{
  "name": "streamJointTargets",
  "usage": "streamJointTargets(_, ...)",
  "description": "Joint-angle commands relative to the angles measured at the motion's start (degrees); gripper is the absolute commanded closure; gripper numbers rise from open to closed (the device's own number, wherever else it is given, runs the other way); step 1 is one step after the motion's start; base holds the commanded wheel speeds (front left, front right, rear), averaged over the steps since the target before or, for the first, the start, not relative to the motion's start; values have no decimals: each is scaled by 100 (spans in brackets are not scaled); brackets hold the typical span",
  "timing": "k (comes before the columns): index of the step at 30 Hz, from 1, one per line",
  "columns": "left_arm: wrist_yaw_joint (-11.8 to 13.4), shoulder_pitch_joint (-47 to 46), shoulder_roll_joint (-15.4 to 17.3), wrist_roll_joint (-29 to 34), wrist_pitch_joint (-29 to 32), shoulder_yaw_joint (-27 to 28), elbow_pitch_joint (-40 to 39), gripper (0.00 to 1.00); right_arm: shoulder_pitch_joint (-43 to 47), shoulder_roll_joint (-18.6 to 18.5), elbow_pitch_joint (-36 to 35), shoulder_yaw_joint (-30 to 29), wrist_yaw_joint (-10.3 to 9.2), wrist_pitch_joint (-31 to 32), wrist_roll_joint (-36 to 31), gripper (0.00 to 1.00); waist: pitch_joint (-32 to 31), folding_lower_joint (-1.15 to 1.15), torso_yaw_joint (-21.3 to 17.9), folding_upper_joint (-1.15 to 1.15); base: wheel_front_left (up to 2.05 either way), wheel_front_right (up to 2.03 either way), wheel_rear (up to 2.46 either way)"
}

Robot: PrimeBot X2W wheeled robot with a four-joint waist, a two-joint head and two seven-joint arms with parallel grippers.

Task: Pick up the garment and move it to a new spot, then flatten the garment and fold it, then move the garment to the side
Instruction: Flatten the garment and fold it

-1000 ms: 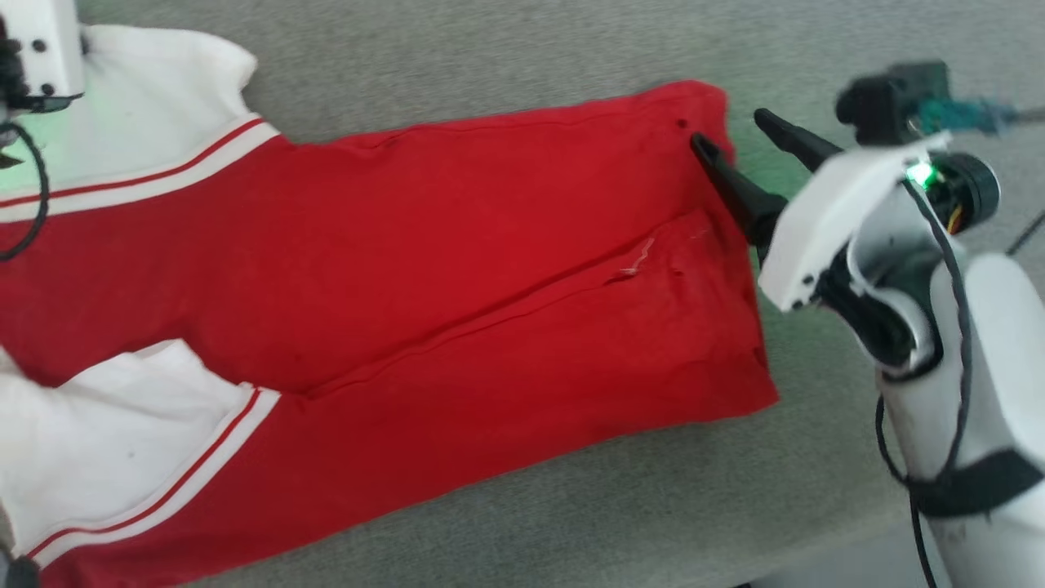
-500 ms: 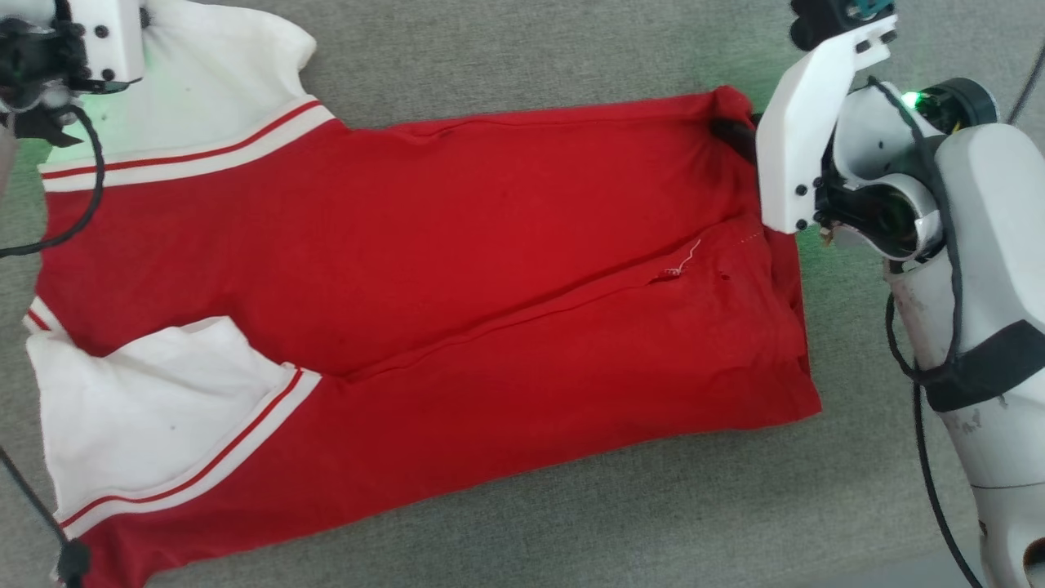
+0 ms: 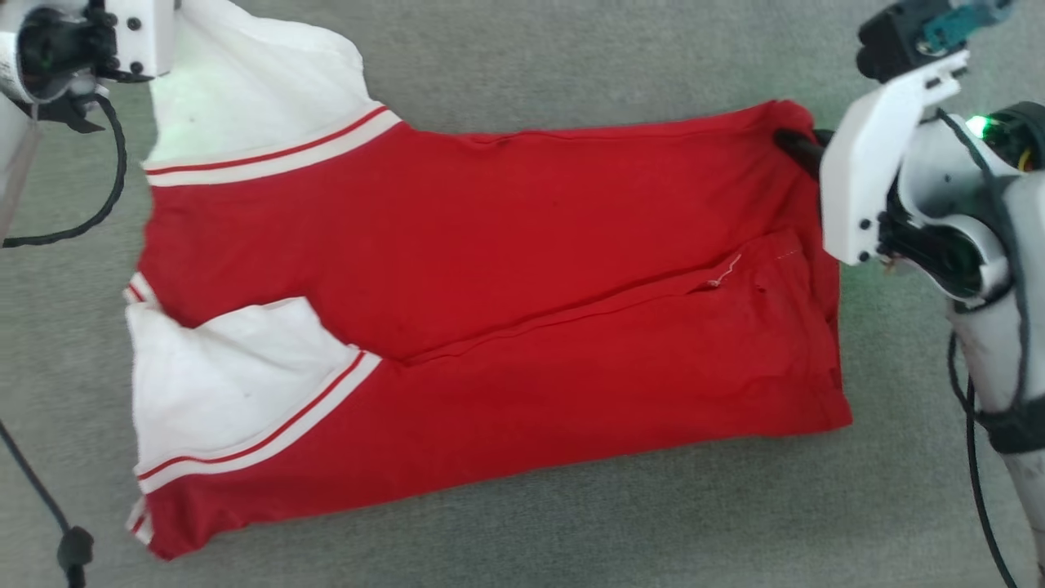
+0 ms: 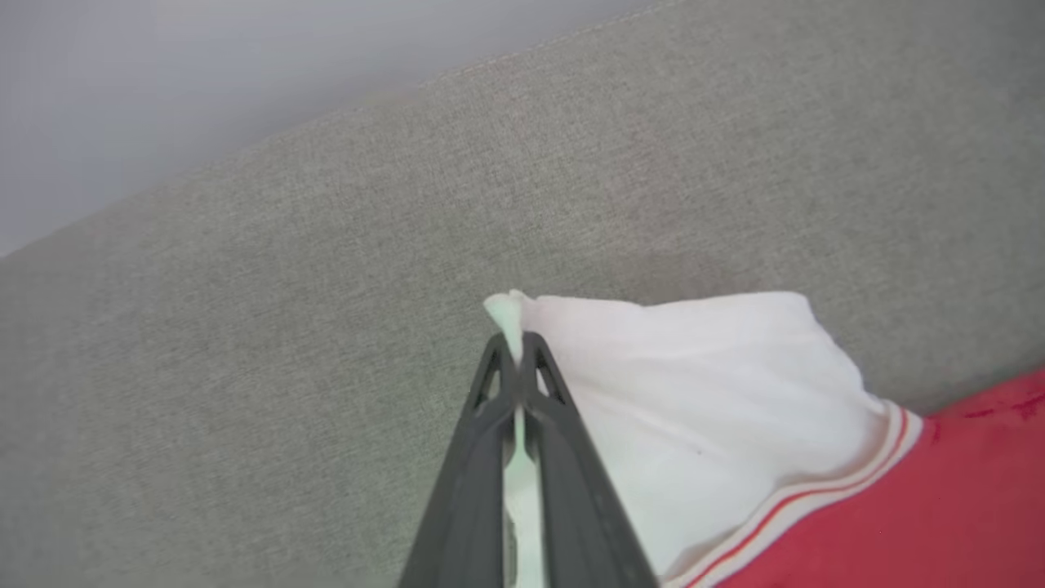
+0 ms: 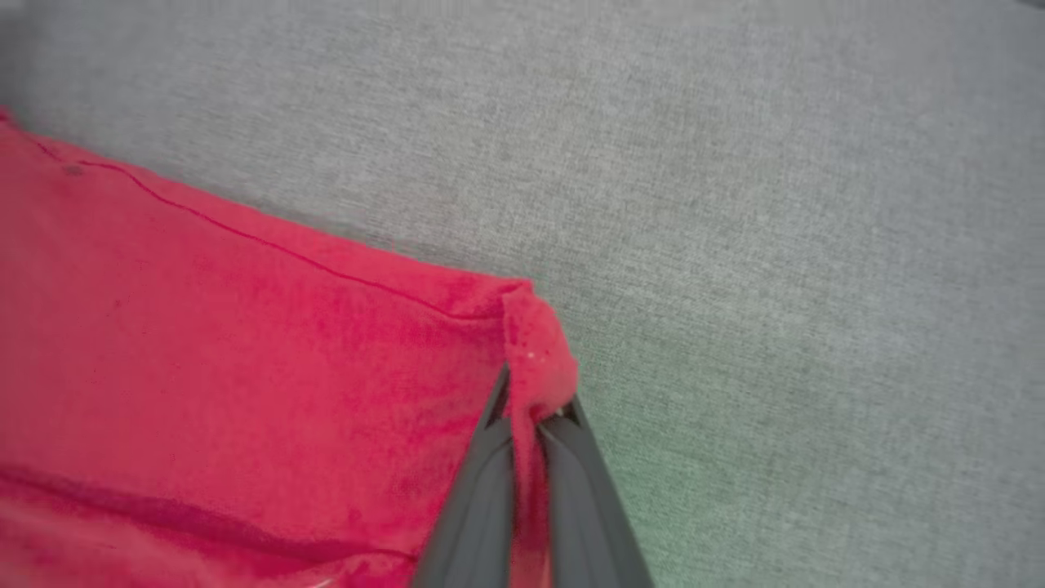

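Wrist views: left end effector [image 4: 514, 343], right end effector [image 5: 532, 412] pinching garment [image 3: 490, 269] corners.

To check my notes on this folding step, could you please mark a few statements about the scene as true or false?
1. The left gripper is shut on a white sleeve end of the garment. True.
2. The right gripper hangs open above the garment. False: it is shut on a red corner of it.
3. The garment lies on a grey fabric surface. True.
4. The garment is bunched into a ball. False: it lies spread out, mostly flat.
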Motion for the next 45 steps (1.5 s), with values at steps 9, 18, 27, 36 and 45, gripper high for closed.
streamJointTargets(9, 439, 596, 565, 54, 420, -148, -1512, 100, 963, -294, -1180, -556, -2, 175, -115, 100, -442, 0, 341, 0, 0, 0, 0)
streamJointTargets(18, 1629, 1622, 1663, -49, 903, -146, -4068, 100, 1935, -447, -2352, -1015, -2, 539, -138, 100, -641, 0, 496, 0, 0, 0, 0)
streamJointTargets(27, 2816, 2698, 2592, -139, 1184, -264, -6030, 100, 2769, -568, -2942, -1203, -2, 824, 81, 100, -738, 0, 593, 0, 0, 0, 0)
streamJointTargets(36, 3458, 3871, 2555, -682, 895, -458, -6567, 100, 3378, -397, -2693, -1203, -1, 746, 173, 100, -778, 0, 607, 0, 0, 0, 0)
streamJointTargets(45, 3163, 4390, 2146, -1073, -18, -175, -5786, 0, 3376, -288, -2362, -931, -1, 406, 196, 0, -958, 0, 605, 0, 0, 0, 0)
